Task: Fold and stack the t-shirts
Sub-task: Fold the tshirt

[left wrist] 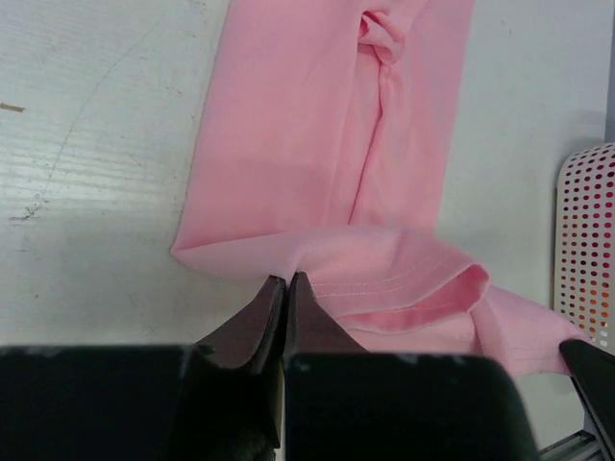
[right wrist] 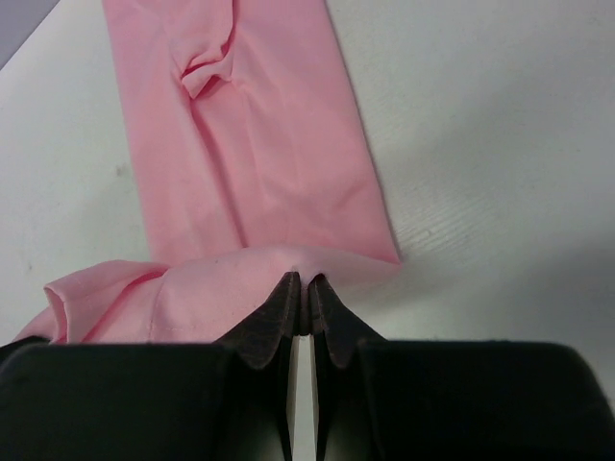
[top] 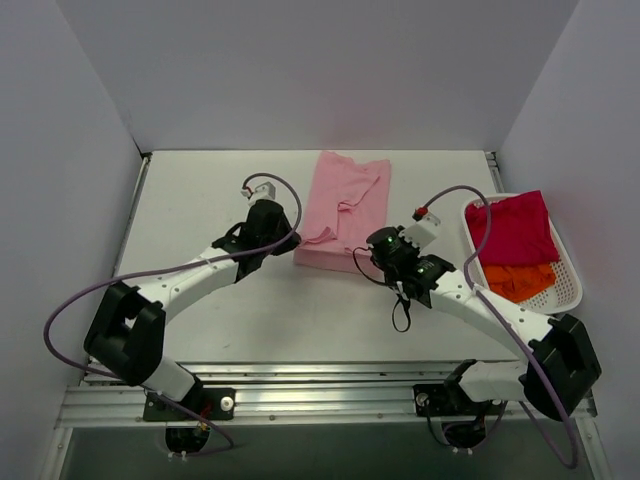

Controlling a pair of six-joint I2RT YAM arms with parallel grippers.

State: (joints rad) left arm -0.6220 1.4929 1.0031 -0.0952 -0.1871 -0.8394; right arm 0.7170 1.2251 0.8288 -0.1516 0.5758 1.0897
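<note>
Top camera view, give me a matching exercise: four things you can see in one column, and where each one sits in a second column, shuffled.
1. light pink cloth t-shirt
2. magenta-red cloth t-shirt
3. orange cloth t-shirt
4. white perforated plastic basket

A. far part of the basket
B. right side of the table
C. near part of the basket
D. middle of the table, near edge pinched by the left gripper and right gripper

Pairs: 1-D, 2-A, 3-C, 4-B.

Wht/blk arms (top: 190,285), purple cables (top: 100,285)
</note>
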